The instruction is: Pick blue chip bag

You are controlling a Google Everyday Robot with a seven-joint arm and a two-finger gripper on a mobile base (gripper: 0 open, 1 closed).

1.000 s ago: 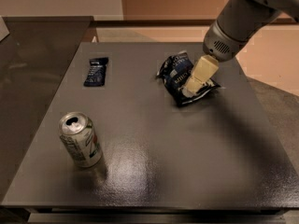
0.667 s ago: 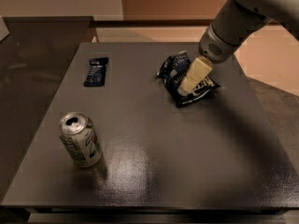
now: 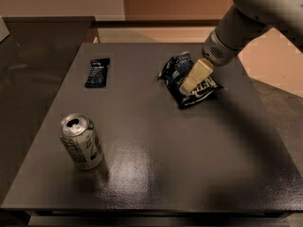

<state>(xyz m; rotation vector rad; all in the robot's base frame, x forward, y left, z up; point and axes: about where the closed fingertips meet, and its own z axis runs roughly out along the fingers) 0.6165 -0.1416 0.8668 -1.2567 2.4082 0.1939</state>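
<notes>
The blue chip bag (image 3: 201,90) is a crinkled dark navy bag with white lettering. It lies on the dark table (image 3: 156,150), right of centre toward the back. My gripper (image 3: 188,85) comes in from the upper right on a grey-white arm (image 3: 246,22). Its cream-coloured tip rests over the middle of the bag and hides part of it. The bag still lies on the table surface.
A small flat dark bar wrapper (image 3: 97,72) lies at the back left. An opened silver drink can (image 3: 81,141) stands upright at the front left. A darker counter (image 3: 33,56) adjoins the table on the left. Floor lies beyond the right edge.
The gripper has shifted slightly left, further over the bag. The bag, the can and the wrapper have not moved.
</notes>
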